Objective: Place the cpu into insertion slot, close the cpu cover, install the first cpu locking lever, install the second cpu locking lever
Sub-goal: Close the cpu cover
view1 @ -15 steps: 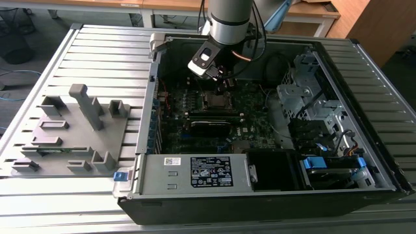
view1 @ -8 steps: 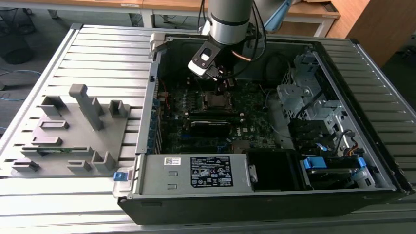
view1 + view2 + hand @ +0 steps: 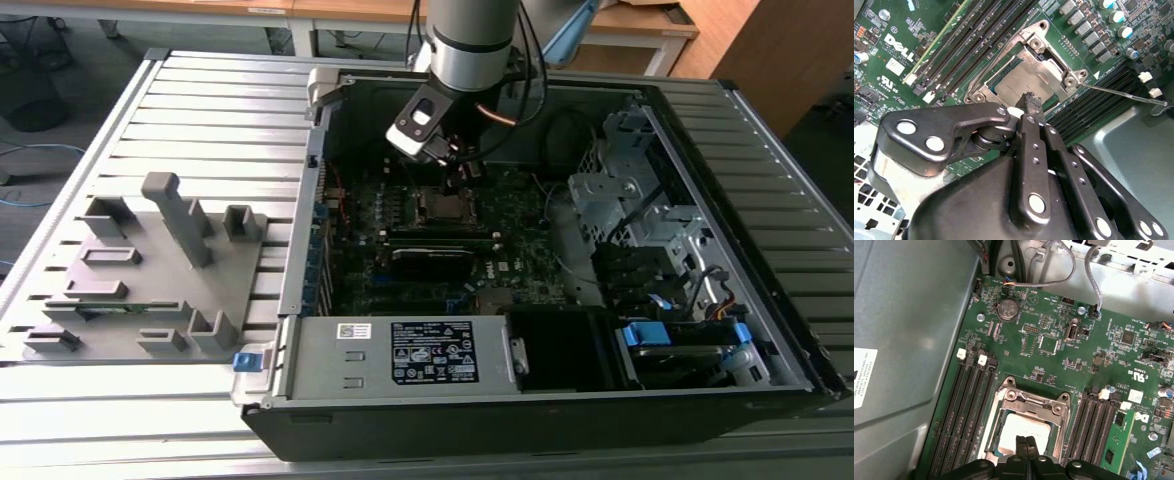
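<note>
Silver-grey metal of the cpu (image 3: 1013, 86) shows through the square cut-out of the cpu cover (image 3: 1051, 67), which lies flat over the insertion slot (image 3: 447, 205). The chip is seated in that slot and the frame is down. The gripper (image 3: 1030, 101) hangs at the slot's edge with its fingers pressed together and nothing between them; contact with the cover cannot be told. A thin wire locking lever (image 3: 1124, 93) runs out from one corner of the slot, across the black memory slots (image 3: 1089, 107), and does not look hooked down. Judgement: placing and cover closing are done, and a lever step is in hand; which lever, and the state of the other, I cannot tell. That step calls for the closed tip set squarely on the thin rod, then a steady push toward the slot without slipping off.
</note>
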